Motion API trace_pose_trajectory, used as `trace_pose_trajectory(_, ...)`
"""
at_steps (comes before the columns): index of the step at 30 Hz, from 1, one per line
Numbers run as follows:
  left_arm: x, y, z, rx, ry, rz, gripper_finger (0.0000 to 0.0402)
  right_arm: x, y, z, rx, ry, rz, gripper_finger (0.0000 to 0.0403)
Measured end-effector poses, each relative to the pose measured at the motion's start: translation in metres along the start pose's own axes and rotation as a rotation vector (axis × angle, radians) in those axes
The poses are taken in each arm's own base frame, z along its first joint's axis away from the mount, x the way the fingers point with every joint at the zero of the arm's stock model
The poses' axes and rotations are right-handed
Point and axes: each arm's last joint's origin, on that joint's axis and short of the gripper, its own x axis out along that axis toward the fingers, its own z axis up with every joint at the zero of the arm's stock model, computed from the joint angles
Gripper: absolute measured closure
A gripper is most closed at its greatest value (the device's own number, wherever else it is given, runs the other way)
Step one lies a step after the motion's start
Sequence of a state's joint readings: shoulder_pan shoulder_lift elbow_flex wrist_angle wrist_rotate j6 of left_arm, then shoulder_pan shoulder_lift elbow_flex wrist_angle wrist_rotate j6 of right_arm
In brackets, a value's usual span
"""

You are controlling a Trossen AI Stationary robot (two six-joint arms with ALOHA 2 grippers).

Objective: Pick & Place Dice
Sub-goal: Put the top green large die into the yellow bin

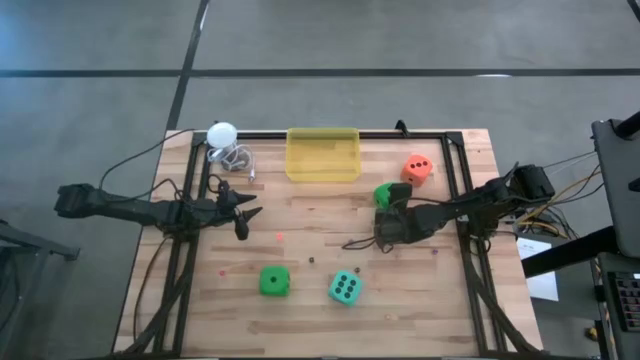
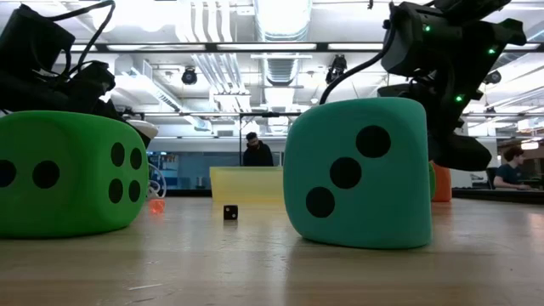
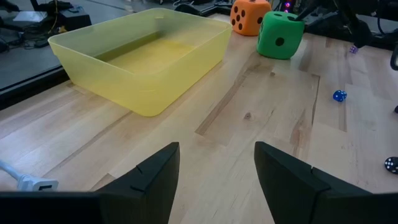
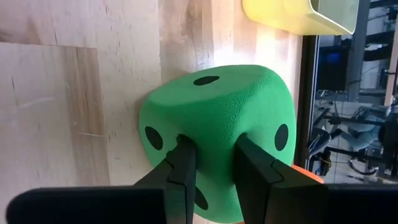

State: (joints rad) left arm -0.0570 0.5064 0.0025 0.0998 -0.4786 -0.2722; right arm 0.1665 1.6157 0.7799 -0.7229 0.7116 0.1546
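1. Right gripper (image 4: 211,165) is clenched on a green die (image 4: 217,137), fingers pinching into its soft face, near the table's (image 1: 300,300) back right part beside the orange die (image 1: 417,168); probably for carrying to the yellow bin (image 1: 322,155).
2. The die sits tilted; a cube has no long axis.
3. Left gripper (image 3: 214,171) waits released by the left edge.
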Motion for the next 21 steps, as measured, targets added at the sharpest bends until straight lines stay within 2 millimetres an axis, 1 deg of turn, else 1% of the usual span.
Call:
trace_pose_trajectory(6, 0.0, 0.0, 0.0, 0.0, 0.0, 0.0, 0.019, -0.008, -0.007, -0.002, 0.071, -0.029, 0.037, 0.0337)
trace_pose_trajectory(9, 0.0, 0.0, 0.0, 0.0, 0.0, 0.0, 0.019, -0.015, -0.013, -0.003, 0.112, -0.055, 0.064, 0.0346)
trace_pose_trajectory(11, 0.0, 0.0, 0.0, -0.007, -0.001, 0.0, 0.019, -0.019, -0.017, -0.005, 0.137, -0.073, 0.083, 0.0361)
trace_pose_trajectory(16, 0.0, 0.0, 0.0, -0.016, -0.001, 0.0, 0.019, -0.032, -0.026, -0.011, 0.187, -0.108, 0.165, 0.0366)
trace_pose_trajectory(21, 0.0, 0.0, 0.0, -0.017, -0.001, 0.0, 0.019, -0.043, -0.036, -0.016, 0.222, -0.143, 0.187, 0.0378)
